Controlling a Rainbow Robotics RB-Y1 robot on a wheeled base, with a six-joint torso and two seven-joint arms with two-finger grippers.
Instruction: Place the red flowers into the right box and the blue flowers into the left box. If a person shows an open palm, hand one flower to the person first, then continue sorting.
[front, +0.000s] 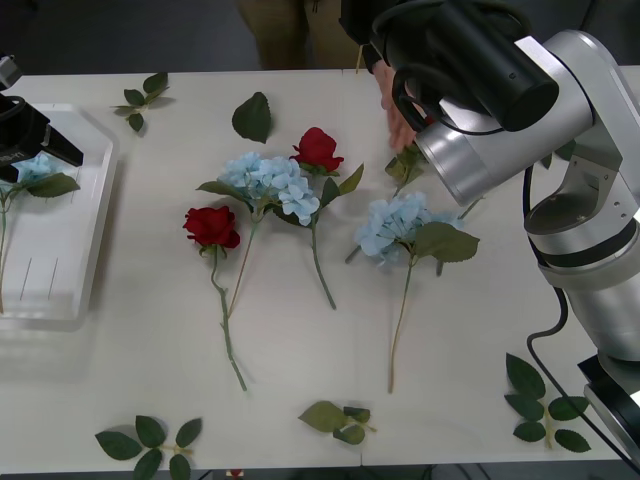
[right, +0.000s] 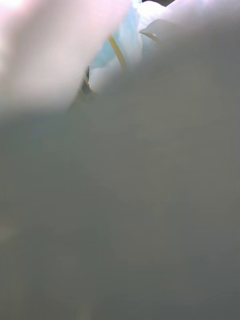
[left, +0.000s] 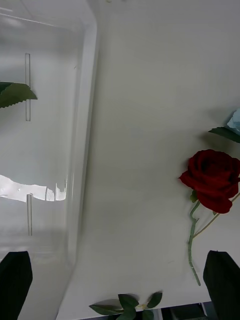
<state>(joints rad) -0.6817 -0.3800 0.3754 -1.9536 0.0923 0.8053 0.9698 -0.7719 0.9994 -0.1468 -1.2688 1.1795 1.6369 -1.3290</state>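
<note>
Front view: right arm (front: 500, 110) reaches far across counter (front: 300, 400) toward hand (front: 398, 118); right claw hidden behind arm, grip state cannot tell. Left claw (front: 30, 140) over left box (front: 60, 300), jaws wide, empty. One blue flower (front: 35, 172) boxed; two blue flowers (front: 270, 180), two red flowers (front: 212, 226) lie mid-counter. Risk: handover missed or dropped if release mistimed; arm sweep could drag nearest blue flower.

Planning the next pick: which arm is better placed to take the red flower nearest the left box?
Probably left: the left gripper hangs open by the left box, close to that red flower.
</note>
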